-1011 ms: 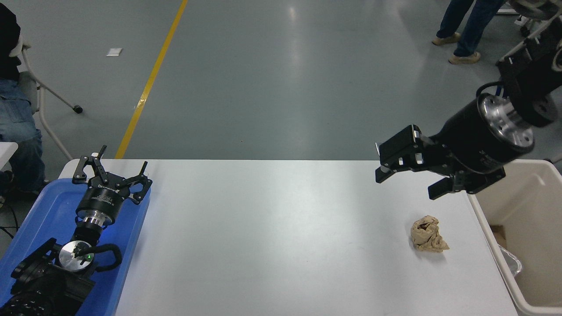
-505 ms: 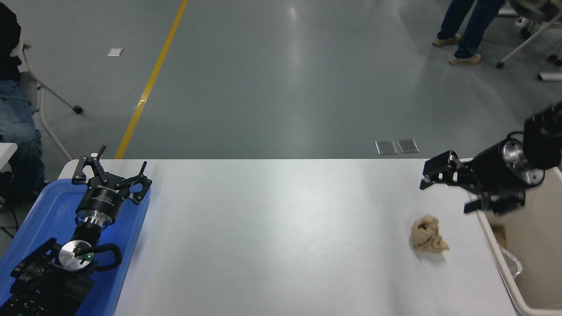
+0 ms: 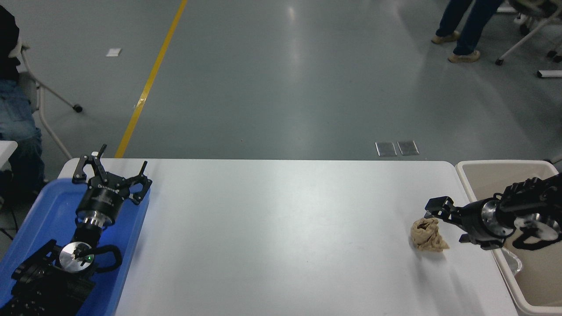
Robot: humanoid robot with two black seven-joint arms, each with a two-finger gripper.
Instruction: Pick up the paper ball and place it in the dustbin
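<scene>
Resting at the lower left of the frame, the left gripper (image 3: 111, 177) lies over the blue tray (image 3: 48, 210) with its fingers spread wide and nothing between them; this arm looks parked, probably so that the white table (image 3: 272, 228) stays free for the other arm. Toward the right of the frame, the paper ball (image 3: 427, 235) lies on the table, a tan crumpled wad near the table's right edge and just beside the dustbin (image 3: 500, 164), which stands at the right edge of the frame with its cream rim along the table. The right gripper (image 3: 443, 219) comes in low across the dustbin's rim and points mostly down, tilted a little; its upper finger overlaps the ball's top right in the view but is still well above it, and the jaws look open, not holding anything. I judge it is lined up this way so it can close on the ball from above. Compared with the earlier frame, the right arm has come down and forward: it was high above the table then, well apart from the ball, and it covered the far corner of the dustbin, which shows now. The ball and the left arm have not moved.
</scene>
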